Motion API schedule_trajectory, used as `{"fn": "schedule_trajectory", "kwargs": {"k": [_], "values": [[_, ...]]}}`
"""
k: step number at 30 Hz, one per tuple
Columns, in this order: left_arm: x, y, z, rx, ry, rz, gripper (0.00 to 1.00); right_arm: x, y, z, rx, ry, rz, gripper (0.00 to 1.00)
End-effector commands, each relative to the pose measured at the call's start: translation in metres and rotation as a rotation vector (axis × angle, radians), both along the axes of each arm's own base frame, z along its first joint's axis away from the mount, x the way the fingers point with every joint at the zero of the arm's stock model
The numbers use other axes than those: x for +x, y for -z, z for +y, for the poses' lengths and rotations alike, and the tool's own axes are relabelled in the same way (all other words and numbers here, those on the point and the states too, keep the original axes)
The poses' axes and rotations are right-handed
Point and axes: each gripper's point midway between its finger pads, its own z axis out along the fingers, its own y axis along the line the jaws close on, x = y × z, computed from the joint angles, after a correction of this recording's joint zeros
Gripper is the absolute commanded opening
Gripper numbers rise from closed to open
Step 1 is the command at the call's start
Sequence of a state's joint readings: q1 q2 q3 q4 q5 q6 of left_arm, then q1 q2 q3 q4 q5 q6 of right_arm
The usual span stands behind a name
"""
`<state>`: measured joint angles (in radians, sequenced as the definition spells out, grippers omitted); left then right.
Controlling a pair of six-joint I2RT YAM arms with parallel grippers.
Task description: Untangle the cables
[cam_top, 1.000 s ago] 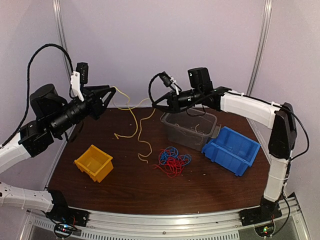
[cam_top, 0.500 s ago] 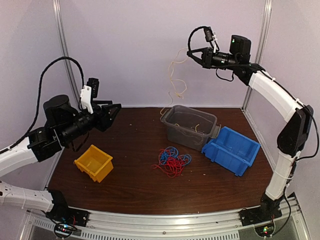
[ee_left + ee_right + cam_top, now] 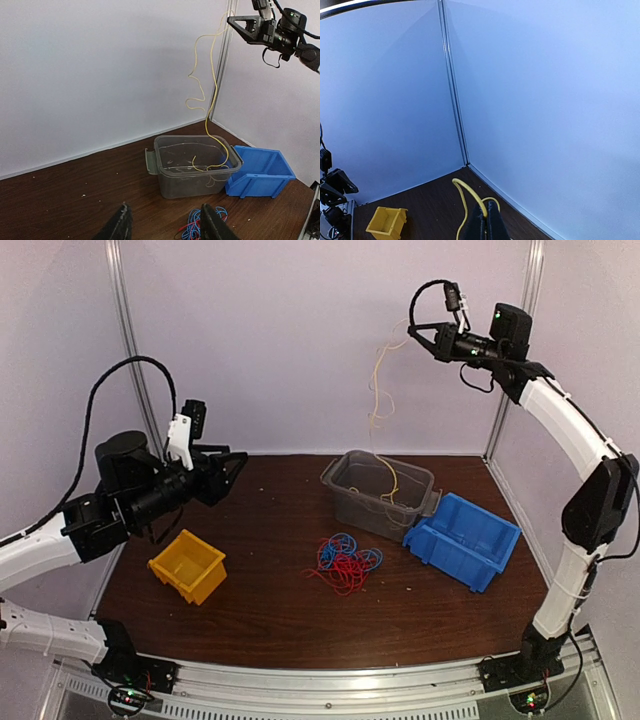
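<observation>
My right gripper (image 3: 413, 332) is raised high at the back right, shut on a thin yellow cable (image 3: 377, 390). The cable hangs down in loose curls, and its tail lies inside the clear grey container (image 3: 345, 468). The right wrist view shows the yellow cable (image 3: 467, 192) pinched between the closed tips of the right gripper (image 3: 486, 206). Red and blue cables (image 3: 343, 560) lie tangled on the table in front of the container. Over the table's left side, my left gripper (image 3: 238, 462) is open and empty. In its own view the left gripper (image 3: 165, 206) faces the container (image 3: 165, 165).
A yellow bin (image 3: 188, 565) sits at the front left of the brown table. A blue bin (image 3: 463, 537) stands right beside the container. White walls and metal posts close in the back and both sides.
The left gripper opened, let go of the yellow cable and drew back lower. The right arm swung up and right with the cable, whose tail now drops into the container.
</observation>
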<state>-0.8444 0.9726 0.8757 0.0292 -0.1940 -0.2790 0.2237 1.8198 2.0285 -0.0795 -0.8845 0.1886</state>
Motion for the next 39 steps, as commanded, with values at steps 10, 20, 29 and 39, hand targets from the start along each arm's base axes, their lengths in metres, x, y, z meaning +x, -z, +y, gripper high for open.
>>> {"fn": "schedule_trajectory", "kwargs": {"k": [10,20,29,39], "values": [[-0.005,-0.012,0.004,-0.038,0.005,-0.026,0.48,-0.011,0.063,-0.003,-0.047,0.004,0.081,0.0],[0.0,0.002,0.003,-0.018,-0.012,-0.015,0.48,-0.004,0.195,0.002,-0.154,-0.019,0.31,0.0],[0.003,0.009,-0.003,-0.014,-0.002,0.001,0.48,-0.004,0.281,0.005,-0.246,-0.037,0.502,0.16],[0.006,0.016,-0.007,0.0,0.004,0.019,0.48,-0.015,0.286,-0.004,-0.303,0.007,0.455,0.51]]}}
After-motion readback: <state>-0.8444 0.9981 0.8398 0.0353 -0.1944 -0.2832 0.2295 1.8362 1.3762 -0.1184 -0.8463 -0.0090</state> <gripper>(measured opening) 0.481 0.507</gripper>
